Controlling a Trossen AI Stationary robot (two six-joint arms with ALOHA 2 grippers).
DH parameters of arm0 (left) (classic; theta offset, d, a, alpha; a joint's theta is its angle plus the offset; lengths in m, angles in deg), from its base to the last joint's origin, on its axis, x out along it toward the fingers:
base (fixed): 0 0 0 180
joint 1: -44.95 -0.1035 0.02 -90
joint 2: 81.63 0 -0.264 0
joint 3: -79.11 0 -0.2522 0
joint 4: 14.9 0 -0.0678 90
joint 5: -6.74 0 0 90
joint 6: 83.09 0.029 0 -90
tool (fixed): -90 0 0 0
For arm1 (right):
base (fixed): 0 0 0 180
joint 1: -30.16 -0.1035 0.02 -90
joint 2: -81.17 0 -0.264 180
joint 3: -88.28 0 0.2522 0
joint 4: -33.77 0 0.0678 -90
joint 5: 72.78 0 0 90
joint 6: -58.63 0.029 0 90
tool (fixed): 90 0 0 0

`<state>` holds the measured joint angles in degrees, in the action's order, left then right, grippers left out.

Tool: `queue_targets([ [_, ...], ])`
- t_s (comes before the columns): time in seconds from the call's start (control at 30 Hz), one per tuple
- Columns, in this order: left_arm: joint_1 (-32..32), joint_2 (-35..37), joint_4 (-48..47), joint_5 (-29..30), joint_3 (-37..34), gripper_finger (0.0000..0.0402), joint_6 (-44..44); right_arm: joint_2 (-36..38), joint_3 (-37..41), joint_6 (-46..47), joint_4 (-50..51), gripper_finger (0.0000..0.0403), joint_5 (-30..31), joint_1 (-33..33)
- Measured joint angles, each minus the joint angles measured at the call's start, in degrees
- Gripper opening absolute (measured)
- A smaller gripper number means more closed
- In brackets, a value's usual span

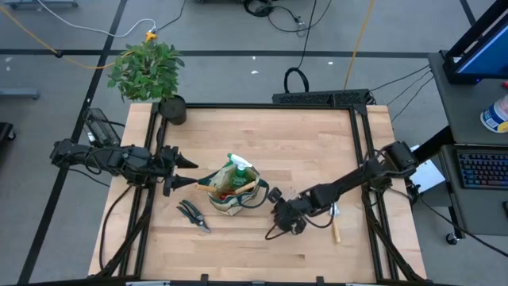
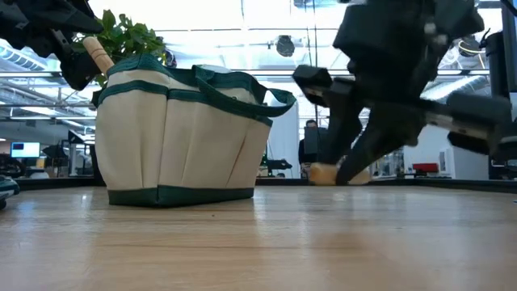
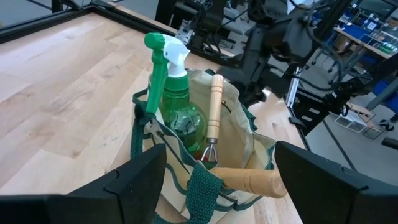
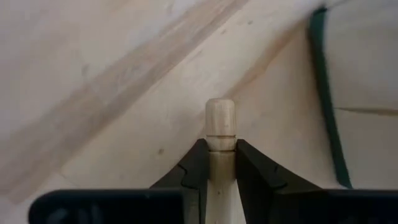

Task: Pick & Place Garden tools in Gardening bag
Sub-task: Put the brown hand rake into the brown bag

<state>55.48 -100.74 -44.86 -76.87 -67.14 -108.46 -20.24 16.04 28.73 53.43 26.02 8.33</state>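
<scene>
The beige gardening bag [image 1: 230,195] with green trim stands mid-table, holding a green spray bottle [image 3: 177,93] and two wooden-handled tools [image 3: 215,106]. Black pruning shears [image 1: 193,214] lie on the table at its near left. My right gripper [image 1: 284,216] is just right of the bag, low over the table, shut on a wooden-handled tool [image 4: 219,134]. My left gripper [image 1: 186,163] hovers open at the bag's left, pointing toward it, with nothing between its fingers. Another wooden-handled tool [image 1: 335,229] lies on the table beside my right arm. My right gripper pinches the tool's wooden handle [image 4: 219,155] between its two fingers, just behind the rounded free end [image 4: 219,118], which sticks out past the fingertips. The fingers slant down and cross the handle. The tool's other end shows faintly past the gripper.
A potted green plant [image 1: 147,67] stands at the far left corner in a black pot [image 1: 172,109]. A black frame rail [image 1: 361,143] runs along the table's edges. Bare wood lies along the far side and the near edge.
</scene>
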Motion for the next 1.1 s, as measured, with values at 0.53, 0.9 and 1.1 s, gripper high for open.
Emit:
queue_targets([
  [0.53,0.0,0.0,0.0,0.0,0.0,0.0308,-0.3,8.5,0.0,39.7,4.9,0.0049,3.2,-0.9],
  [0.9,0.0,0.0,-0.1,0.1,0.0,0.0308,4.0,15.0,0.0,63.5,-17.0,0.0049,-14.0,4.1],
  [1.1,0.0,0.0,-0.4,-0.5,0.0,0.0308,4.9,15.0,0.0,69.6,-35.0,0.0049,-17.8,7.0],
])
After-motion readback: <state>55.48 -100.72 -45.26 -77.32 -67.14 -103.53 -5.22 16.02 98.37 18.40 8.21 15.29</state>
